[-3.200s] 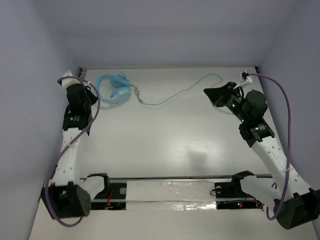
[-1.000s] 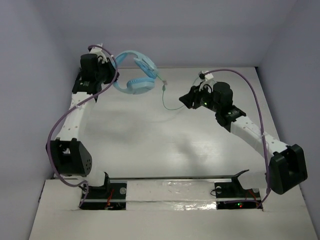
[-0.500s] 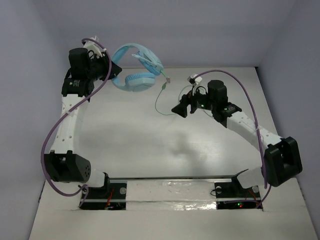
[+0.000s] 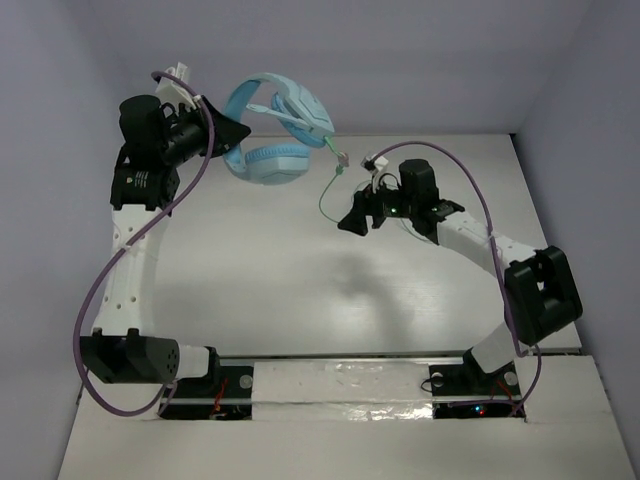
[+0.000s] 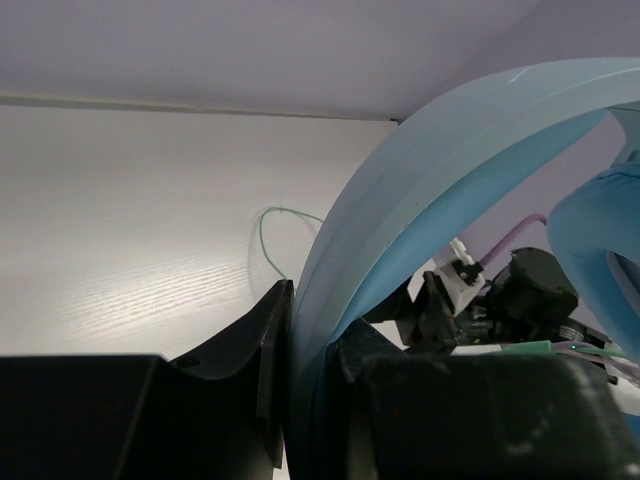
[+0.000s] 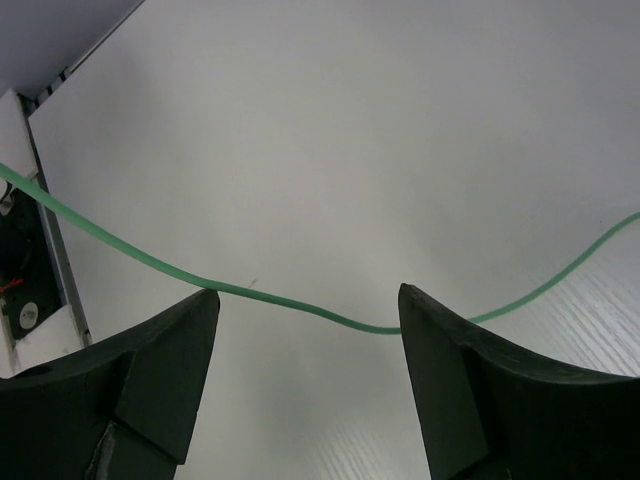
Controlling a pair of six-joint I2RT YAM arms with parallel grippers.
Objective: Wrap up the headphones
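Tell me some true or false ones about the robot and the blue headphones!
The left claw is shut on the band of the headphones. True.
The headphones lie flat on the table. False: they are held up above the table.
The right claw is squeezing the cord. False: it is open, and the cord only crosses the gap between its fingers.
The cord is green. True.

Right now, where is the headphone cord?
In the top view, the cord hangs from the headphones held aloft by the left gripper at far left, looping down across the open right gripper.
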